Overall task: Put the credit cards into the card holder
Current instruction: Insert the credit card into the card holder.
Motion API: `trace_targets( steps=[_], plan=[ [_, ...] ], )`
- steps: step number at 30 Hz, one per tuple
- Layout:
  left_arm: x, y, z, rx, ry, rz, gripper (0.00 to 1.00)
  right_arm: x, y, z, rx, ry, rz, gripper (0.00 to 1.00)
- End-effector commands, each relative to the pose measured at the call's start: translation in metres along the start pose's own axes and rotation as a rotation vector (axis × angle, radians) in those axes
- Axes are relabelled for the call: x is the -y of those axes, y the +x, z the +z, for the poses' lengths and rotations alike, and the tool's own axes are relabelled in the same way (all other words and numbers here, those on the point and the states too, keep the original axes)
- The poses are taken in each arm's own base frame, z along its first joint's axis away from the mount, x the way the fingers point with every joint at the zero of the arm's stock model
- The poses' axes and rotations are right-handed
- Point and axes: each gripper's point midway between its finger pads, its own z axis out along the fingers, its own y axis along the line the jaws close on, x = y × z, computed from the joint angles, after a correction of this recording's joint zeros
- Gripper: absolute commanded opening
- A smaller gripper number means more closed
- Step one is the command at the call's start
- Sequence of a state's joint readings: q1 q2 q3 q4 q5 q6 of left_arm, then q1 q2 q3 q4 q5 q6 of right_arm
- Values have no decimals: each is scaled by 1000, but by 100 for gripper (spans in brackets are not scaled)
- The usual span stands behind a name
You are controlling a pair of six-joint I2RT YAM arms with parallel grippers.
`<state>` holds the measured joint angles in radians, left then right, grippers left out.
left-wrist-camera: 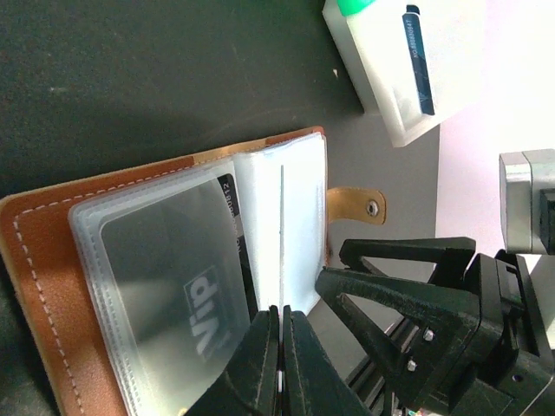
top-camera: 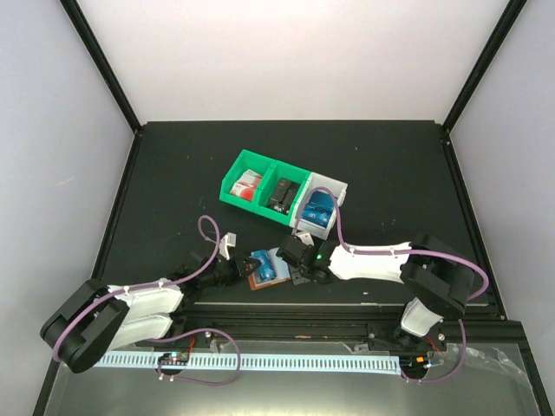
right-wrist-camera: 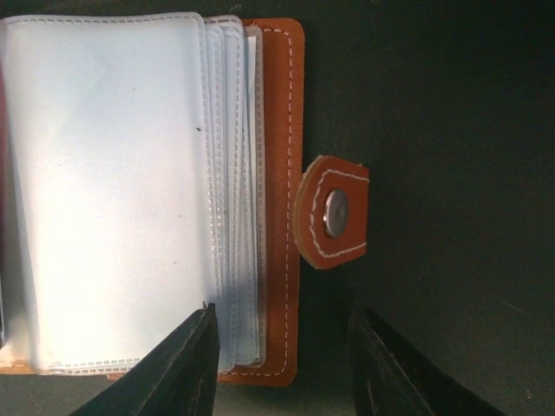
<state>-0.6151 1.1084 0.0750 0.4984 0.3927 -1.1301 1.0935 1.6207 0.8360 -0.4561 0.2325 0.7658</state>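
**A:** Where is the holder [top-camera: 265,270]?

**B:** It lies opened out on the bench [top-camera: 173,191] near the front edge. It is between the two arms and in front of the bins.

**A:** What about the left fingers [left-wrist-camera: 280,322]?

**B:** They are pressed together. A thin clear leaf of the holder, seen edge-on, runs straight into the seam between them, so they are pinching that leaf.

**A:** And the right fingers [right-wrist-camera: 282,321]?

**B:** Those are spread. The holder's outer leather edge sits between them. One finger is over the clear pockets and the other is over bare bench. I can't tell whether either one touches anything.

**A:** What is the tab [right-wrist-camera: 334,212] doing?

**B:** It sticks out from that same edge, unfastened, with its metal snap facing up.

**A:** Is there anything in the pockets?

**B:** A Vip card [left-wrist-camera: 204,325] shows through a frosted pocket in the left wrist view.

**A:** Where are the other cards?

**B:** They are in the bins. The red-and-white cards [top-camera: 249,184] and the black cards [top-camera: 283,192] are in separate compartments of the green bins [top-camera: 251,208]. The blue cards [top-camera: 318,211] are in the white bin [top-camera: 341,187] just beside them.
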Motion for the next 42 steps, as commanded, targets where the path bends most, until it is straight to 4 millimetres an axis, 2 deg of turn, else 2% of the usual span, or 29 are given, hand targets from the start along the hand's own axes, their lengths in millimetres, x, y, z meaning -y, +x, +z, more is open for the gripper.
trace_targets(
  steps=[1, 13, 26, 35, 42],
  plan=[
    [9, -11, 3, 39, 32, 8, 1, 2, 6, 2, -8, -2, 19, 42],
    [9, -1, 16, -30, 90, -30, 1, 0, 11, 3, -22, -22, 41, 39],
    [15, 0, 18, -49, 125, -23, 1, 0, 11, 4, -24, -22, 46, 38],
    [-3, 4, 24, -65, 57, -75, 2, -1, 11, 5, -28, -25, 49, 38],
    [-1, 10, 30, -102, 95, -98, 2, -1, 11, 5, -29, -22, 53, 38]
  ],
)
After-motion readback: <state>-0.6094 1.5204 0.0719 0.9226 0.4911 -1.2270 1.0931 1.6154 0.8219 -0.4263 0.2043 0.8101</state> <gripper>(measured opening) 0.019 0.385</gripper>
